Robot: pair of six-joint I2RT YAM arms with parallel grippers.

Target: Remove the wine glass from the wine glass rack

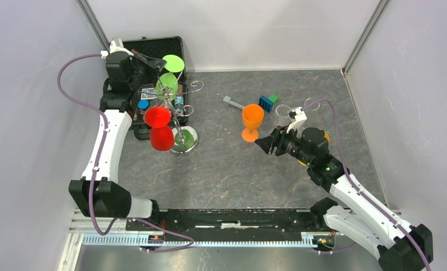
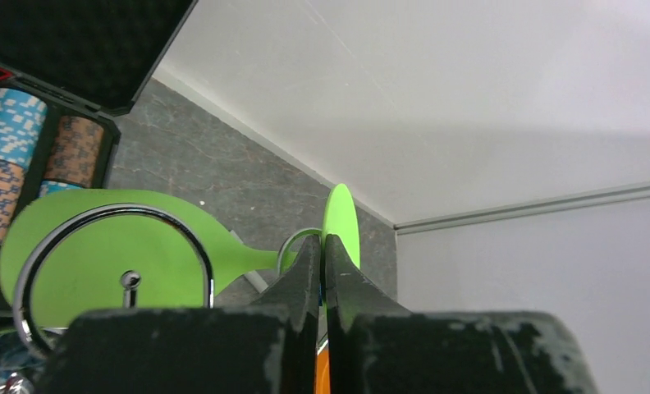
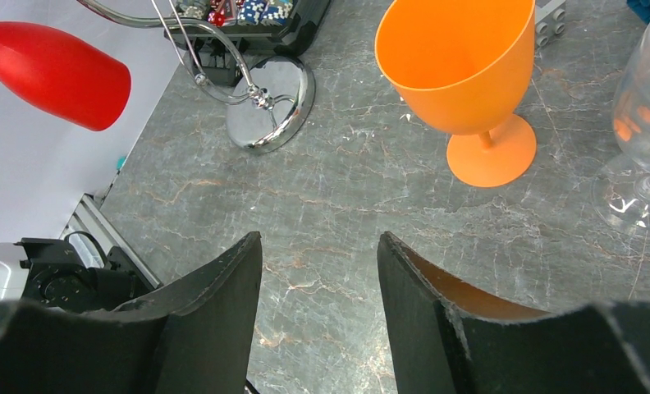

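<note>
The wine glass rack stands left of centre, its chrome hook ring close in the left wrist view. A green wine glass hangs from its far side, foot disc uppermost. My left gripper is shut on that thin foot, seen edge-on at my fingertips; the green bowl lies to the left. One red glass hangs on the near side. My right gripper hovers open and holds nothing, just short of an orange glass standing on the table.
A black case with poker chips lies open behind the rack. A clear glass stands right of the orange one. Blue and green blocks and a grey piece lie further back. The rack's base and a red glass show left of my right gripper.
</note>
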